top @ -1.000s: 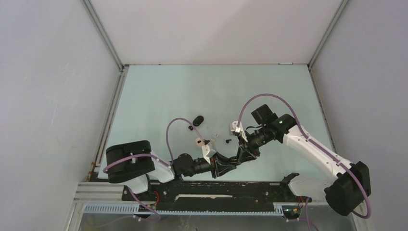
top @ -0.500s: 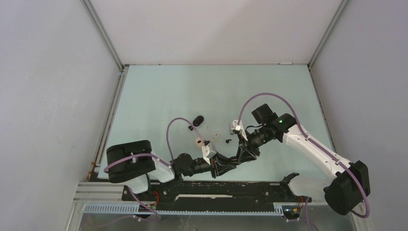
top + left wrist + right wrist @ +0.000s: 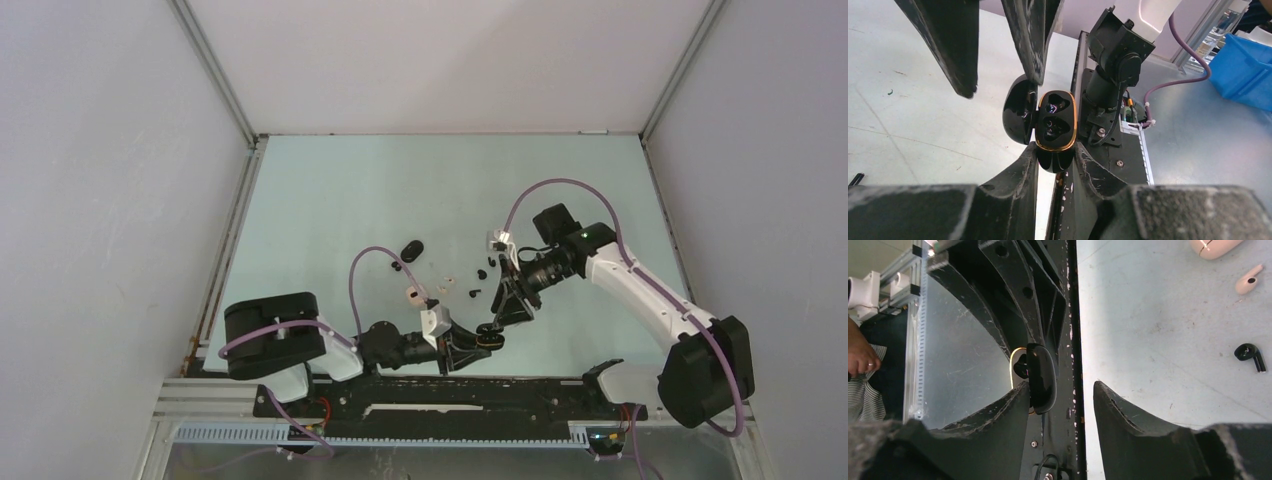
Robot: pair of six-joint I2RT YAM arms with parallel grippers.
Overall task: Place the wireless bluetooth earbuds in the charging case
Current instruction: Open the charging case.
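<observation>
My left gripper (image 3: 1055, 152) is shut on the base of a black charging case (image 3: 1056, 122) with a gold rim. The case stands open with its lid (image 3: 1020, 116) swung to the left, and its wells are empty. In the top view this gripper (image 3: 478, 346) is near the front rail. My right gripper (image 3: 1060, 387) is open. One of its fingers (image 3: 998, 422) is against the case lid (image 3: 1041, 377), and in the top view it (image 3: 497, 318) hangs just over the case. A black earbud (image 3: 1250, 356) and a whitish earbud (image 3: 1248, 284) lie on the table.
A cream case (image 3: 411, 294) and a second black case (image 3: 411, 247) lie on the table behind the left arm. Small loose buds (image 3: 474, 293) lie between them and the right arm. The black front rail (image 3: 450, 390) runs just under the grippers.
The right arm's wrist has turned a little, and its gripper has opened at the case. The left gripper has barely moved.
</observation>
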